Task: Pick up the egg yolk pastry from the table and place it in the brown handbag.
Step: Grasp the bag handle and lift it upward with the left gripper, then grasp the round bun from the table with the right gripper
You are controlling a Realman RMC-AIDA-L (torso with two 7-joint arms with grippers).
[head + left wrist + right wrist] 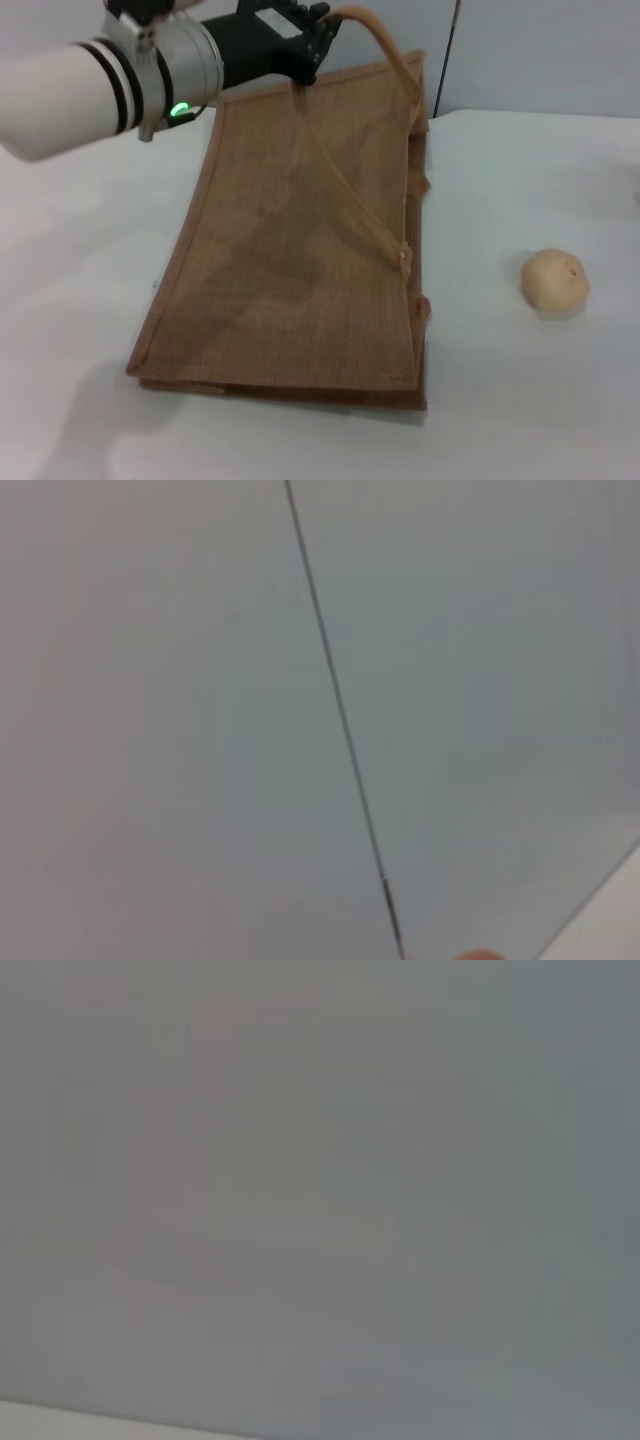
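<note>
The brown handbag (290,260) lies on the white table (520,400), its near edge flat and its far edge lifted. My left gripper (318,38) is at the bag's far top edge, shut on a tan strap handle (385,45) that arches out of it to the right. The strap's other end hangs across the bag's face. The egg yolk pastry (555,280), a pale beige ball, sits on the table to the right of the bag, apart from it. The right gripper is out of view.
A grey wall (540,50) stands behind the table's far edge. The left wrist view shows mostly wall with a thin dark seam (335,710). The right wrist view shows mostly plain grey wall (320,1200).
</note>
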